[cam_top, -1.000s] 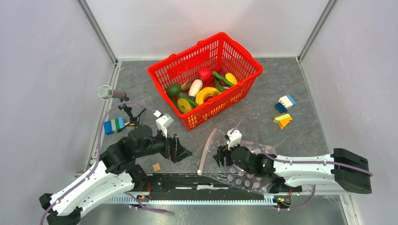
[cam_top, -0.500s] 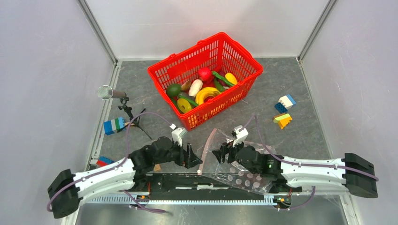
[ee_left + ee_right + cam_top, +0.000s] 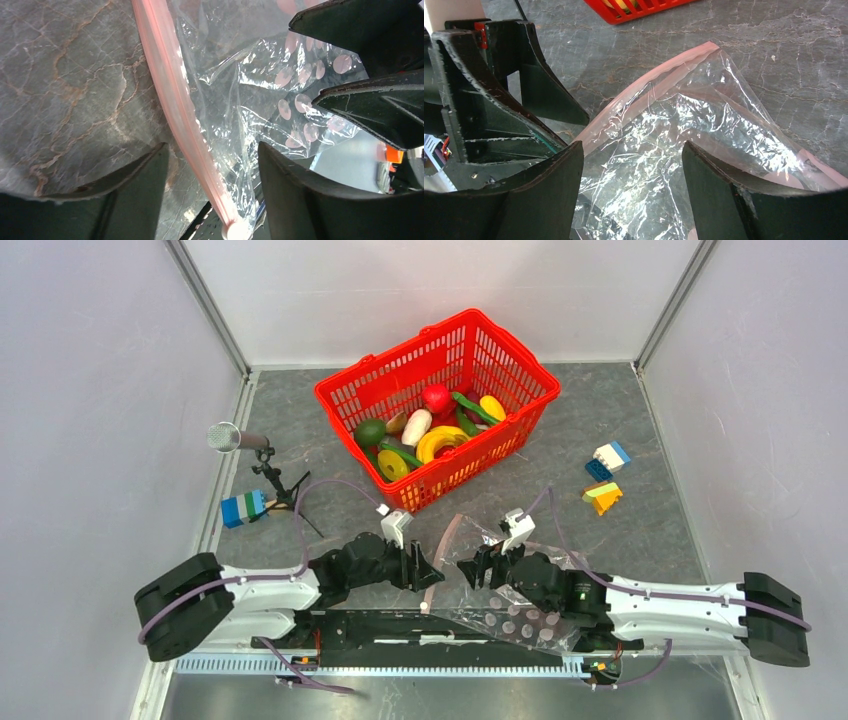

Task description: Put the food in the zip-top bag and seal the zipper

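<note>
Red basket [image 3: 462, 472], bricks [image 3: 603, 497], perhaps a microphone [image 3: 226, 436].

No text, label, brand, number or sign can be read in any of the views. The only marking is a pattern of pale pink dots on the zip-top bag [image 3: 260, 85], which lies just in front of the left pincer [image 3: 212, 150]. These dots are plain round spots, not letters or figures.
</note>
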